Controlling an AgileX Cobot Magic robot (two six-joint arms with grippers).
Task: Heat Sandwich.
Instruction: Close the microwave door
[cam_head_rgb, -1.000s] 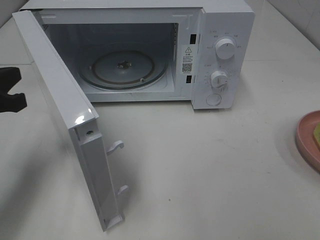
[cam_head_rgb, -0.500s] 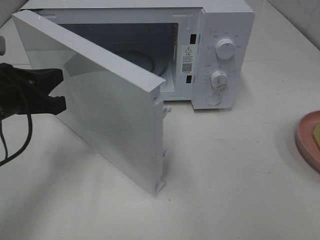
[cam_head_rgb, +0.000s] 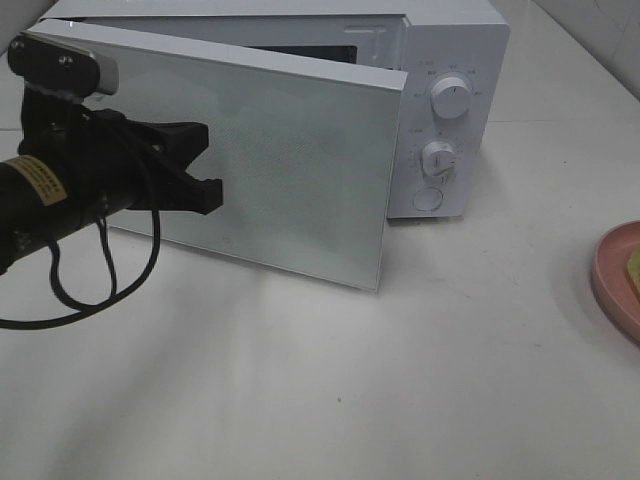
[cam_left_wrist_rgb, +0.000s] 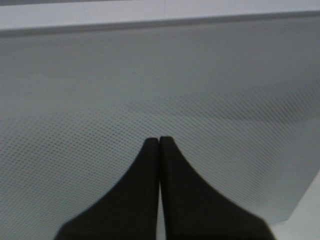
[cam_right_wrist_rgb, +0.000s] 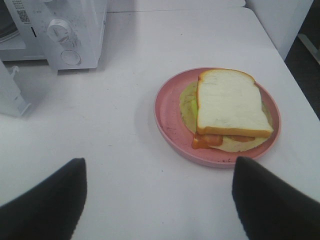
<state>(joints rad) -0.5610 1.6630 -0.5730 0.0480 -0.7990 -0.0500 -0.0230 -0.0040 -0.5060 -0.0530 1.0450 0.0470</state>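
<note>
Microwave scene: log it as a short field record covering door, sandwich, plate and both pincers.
microwave: white, on the table, two knobs on its right panel
door: partly open, swung most of the way toward the front
sandwich: on the plate, outside the microwave
plate: pink, on the table right of the microwave
left pincer: shut, tips against the door's outer face
right pincer: open, above the table near the plate, holding nothing

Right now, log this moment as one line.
left end effector: shut, against microwave door | door: nearly closed | right end effector: open, empty | sandwich: on pink plate, outside microwave
</note>
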